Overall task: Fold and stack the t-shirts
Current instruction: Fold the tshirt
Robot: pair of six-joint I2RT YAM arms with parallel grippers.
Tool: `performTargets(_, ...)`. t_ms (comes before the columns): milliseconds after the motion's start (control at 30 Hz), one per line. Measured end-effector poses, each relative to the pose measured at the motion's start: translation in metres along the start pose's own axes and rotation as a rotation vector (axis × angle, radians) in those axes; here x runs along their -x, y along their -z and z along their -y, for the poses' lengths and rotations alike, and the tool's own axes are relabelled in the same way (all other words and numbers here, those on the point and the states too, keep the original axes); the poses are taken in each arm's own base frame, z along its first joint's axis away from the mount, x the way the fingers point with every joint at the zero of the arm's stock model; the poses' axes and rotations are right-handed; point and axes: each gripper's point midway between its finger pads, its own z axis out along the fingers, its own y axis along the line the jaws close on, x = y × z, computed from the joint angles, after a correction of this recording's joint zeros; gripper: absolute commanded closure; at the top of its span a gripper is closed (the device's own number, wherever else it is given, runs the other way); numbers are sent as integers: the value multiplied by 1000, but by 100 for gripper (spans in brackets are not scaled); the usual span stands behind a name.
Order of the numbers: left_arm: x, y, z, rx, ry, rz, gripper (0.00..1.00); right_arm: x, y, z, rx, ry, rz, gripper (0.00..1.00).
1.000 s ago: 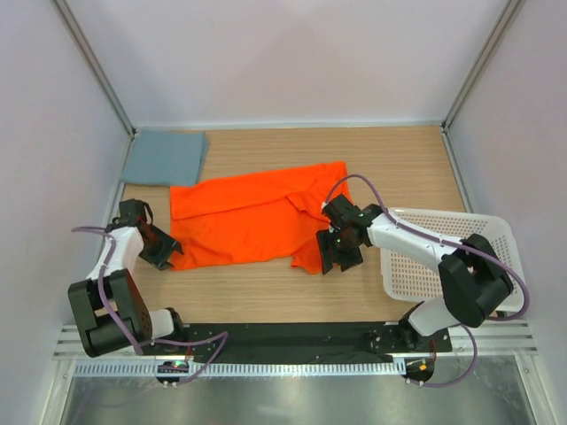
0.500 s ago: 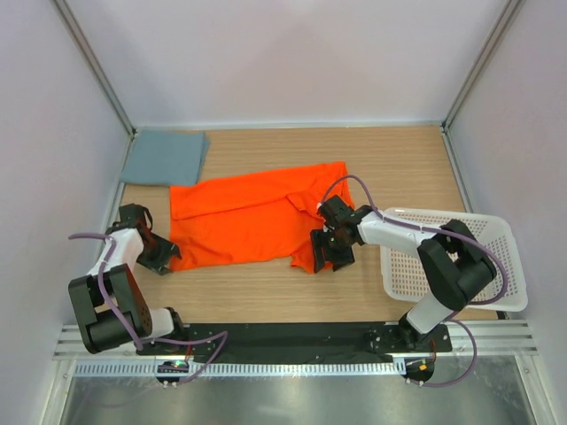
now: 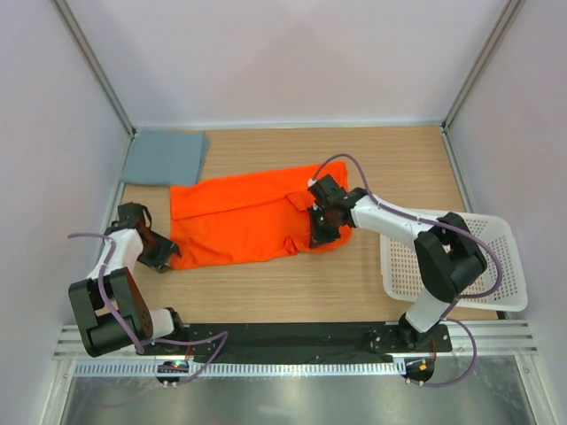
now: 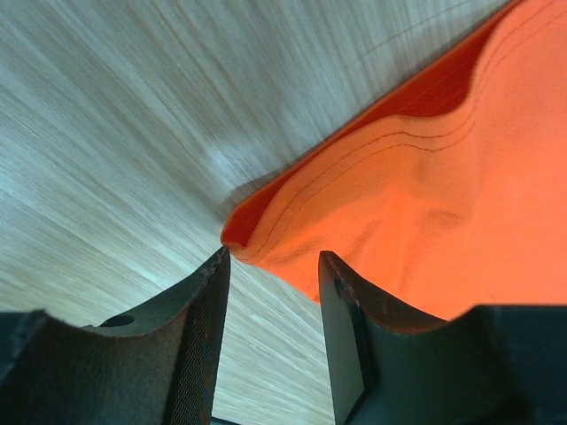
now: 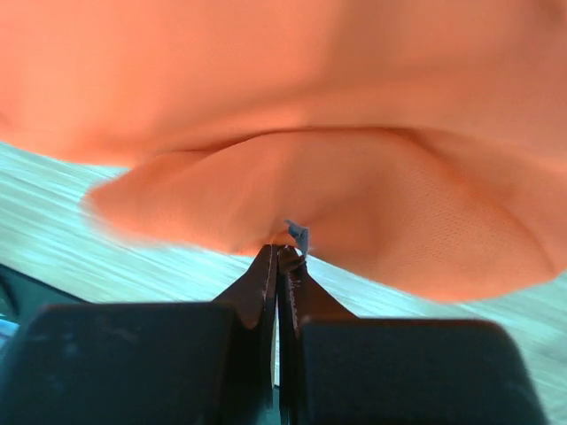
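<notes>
On the light wooden tabletop [image 3: 266, 297] a bright orange fabric t-shirt [image 3: 235, 220] lies mid-table, a folded grey-blue fabric t-shirt [image 3: 165, 158] far left, the right gripper [image 5: 279, 252] pinched on the orange one's right edge, the left gripper [image 4: 272, 258] with jaws apart at its left corner.

The orange t-shirt [image 3: 239, 217] is matt cloth in a fine knit, with stitched seams along its hem. At 10 o'clock, the grey-blue t-shirt [image 3: 165, 158] is soft, dull fabric. The counter [image 3: 399, 168] is pale wood with fine grain, smooth and faintly sheened. At 4 o'clock, the basket [image 3: 500, 257] is white perforated plastic. The left gripper [image 4: 272, 257] has matt black, finely pebbled fingers.
</notes>
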Motion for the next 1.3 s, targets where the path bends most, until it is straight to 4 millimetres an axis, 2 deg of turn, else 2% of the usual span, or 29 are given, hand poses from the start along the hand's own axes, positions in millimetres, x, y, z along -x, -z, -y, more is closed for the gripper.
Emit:
performTargets(167,4,4,6,-19,-17,10,55,55,20,-24,21,29,120,98)
performTargets(233,5,5,7,-25,-18,8,55,77,17,-29,20,43,150,97)
performTargets(300,5,5,9,-31,-20,6,55,97,5,-31,19,49,155,96)
performTargets(367,5,5,11,-37,-21,0,55,114,-11,-27,2,45,132,87)
performTargets(400,5,5,11,-38,-22,-2,55,120,-18,-25,-4,46,125,73)
performTargets(433,4,5,11,-39,-23,-5,55,122,-21,-22,-9,44,119,70)
performTargets(467,4,5,12,-41,-25,-7,55,119,-22,-16,-24,43,102,67)
performTargets(567,3,5,12,-44,-31,-13,55,107,-4,-7,-41,46,89,62)
performTargets(733,1,3,12,-45,-37,-29,55,53,44,6,-40,48,87,50)
performTargets(800,1,3,12,-45,-37,-29,55,32,51,9,-19,39,79,46)
performTargets(867,1,2,13,-46,-38,-27,55,9,48,14,0,18,55,44)
performTargets(967,2,2,13,-49,-38,-26,56,-33,29,30,-4,-24,-37,40)
performTargets(1067,2,3,14,-52,-38,-27,56,-61,16,43,-22,-52,-104,39)
performTargets(1133,1,3,14,-54,-39,-28,56,-65,11,45,-22,-56,-108,39)
performTargets(1300,2,5,15,-63,-40,-22,56,-53,1,41,-1,-67,-70,43)
